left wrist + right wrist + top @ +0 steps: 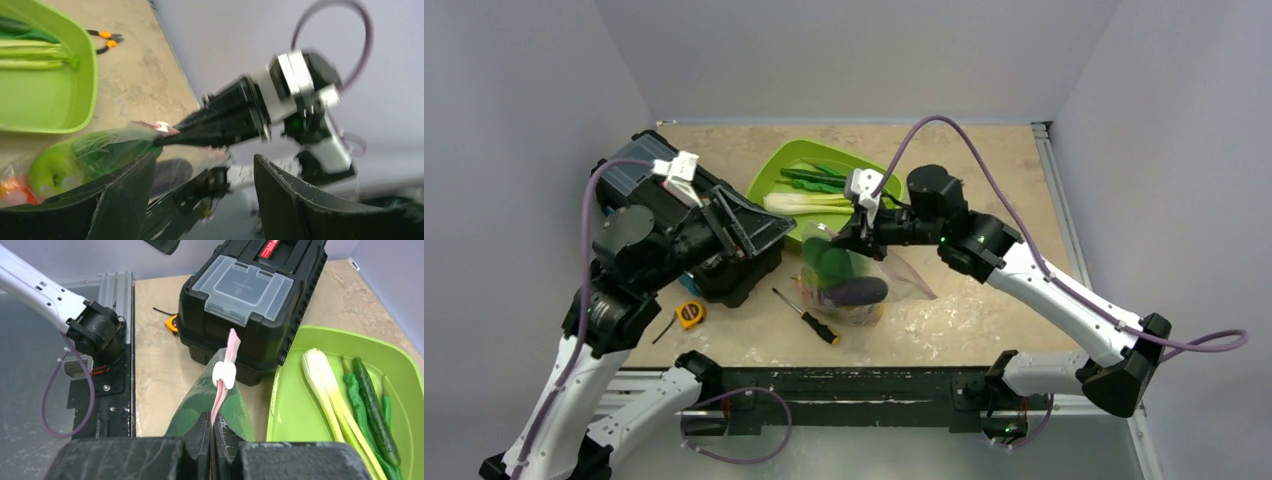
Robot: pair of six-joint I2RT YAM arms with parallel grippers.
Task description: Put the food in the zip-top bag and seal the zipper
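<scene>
The zip-top bag (856, 285) stands on the table, held up by its top edge. Inside it I see a green round fruit (50, 169), the purple eggplant (861, 291), something orange and leafy greens. My right gripper (214, 426) is shut on the pink zipper (231, 346), just behind its white slider (223, 374). My left gripper (205, 197) is open and holds nothing. It hovers left of the bag (120, 142), above the toolbox. A bok choy (325, 390) and green pods (372, 400) lie in the lime-green tray (300, 405).
A black toolbox (250, 305) sits left of the bag, partly under my left arm. A yellow tape measure (689, 313) and a screwdriver (809, 316) lie near the front edge. Orange-handled pliers (106, 41) lie right of the tray (769, 175). Walls close in the table.
</scene>
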